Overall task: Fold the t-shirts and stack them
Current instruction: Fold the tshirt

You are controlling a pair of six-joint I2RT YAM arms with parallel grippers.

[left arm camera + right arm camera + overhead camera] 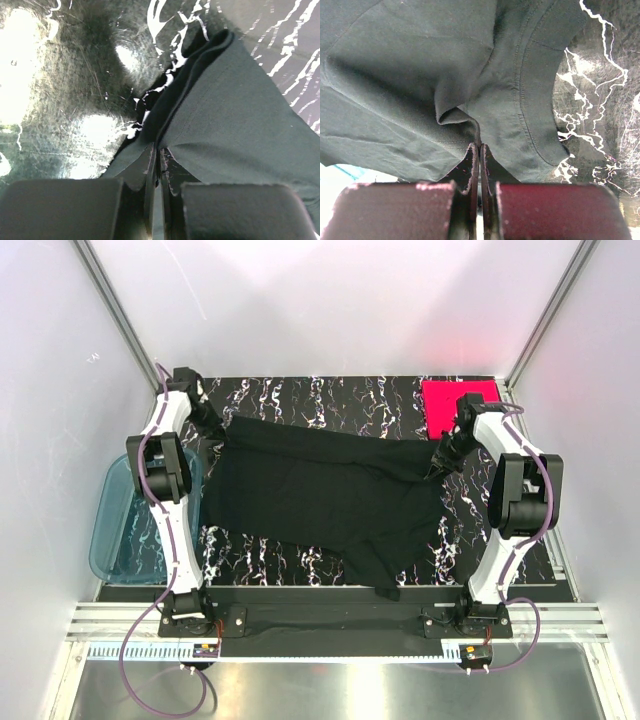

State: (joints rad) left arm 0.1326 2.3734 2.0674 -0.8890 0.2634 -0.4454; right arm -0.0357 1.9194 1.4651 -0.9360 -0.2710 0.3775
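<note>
Two robot arms held a large black t-shirt (320, 505) spread between them over a black table (330, 395) veined with white. The left gripper (213, 428) had the cloth at its far left corner, and the right gripper (440, 462) had it at the far right edge. The shirt's far edge sagged between the two holds. The rest of the garment lay rumpled across the middle of the table, and one tail of it reached the near edge, right of centre.

From the left wrist camera, the jaws stood all but closed, with a fold of the black fabric pinched between them. The right wrist camera showed the same on that side: jaws pressed together on a pucker of cloth, just beside a curved, stitched hem.

One bright pink-red t-shirt (458, 405) lay as a neat folded square in the far right corner of the table. It was just beyond the right gripper and partly hidden by that arm, and it touched the black shirt. On the table at its left edge, beside the left arm, sat a translucent blue tub (112, 525).
</note>
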